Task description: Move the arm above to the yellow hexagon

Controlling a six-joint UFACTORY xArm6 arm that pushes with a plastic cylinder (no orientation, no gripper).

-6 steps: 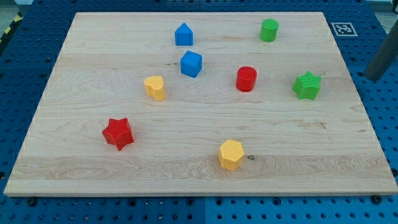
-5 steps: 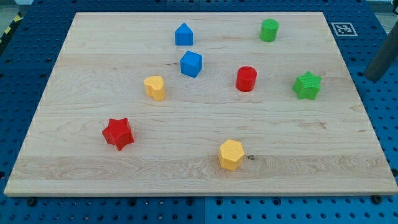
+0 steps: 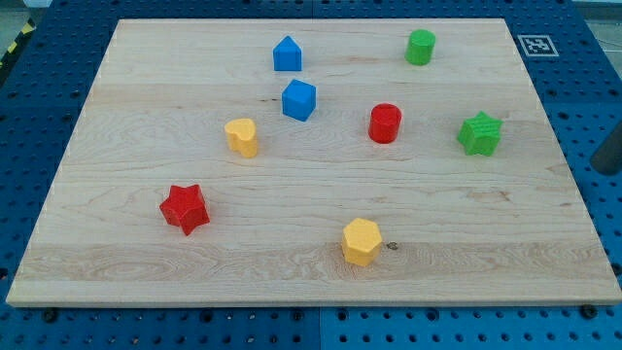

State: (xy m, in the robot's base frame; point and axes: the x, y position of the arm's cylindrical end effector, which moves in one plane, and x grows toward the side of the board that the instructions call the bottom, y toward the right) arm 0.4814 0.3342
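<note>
My tip (image 3: 604, 167) is seen off the board at the view's right edge (no fingers exist), well apart from the yellow hexagon (image 3: 361, 241).

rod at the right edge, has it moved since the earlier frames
Yes. My tip has moved toward the view's bottom, off the board, now lower than the green star. No block has moved.

This looks like a lab for testing robots. A wooden board (image 3: 311, 282) lies on a blue metal table (image 3: 583, 87) full of little holes. A black-and-white square marker (image 3: 536, 45) sits by the board's corner. Small coloured toy blocks are spread out.
</note>
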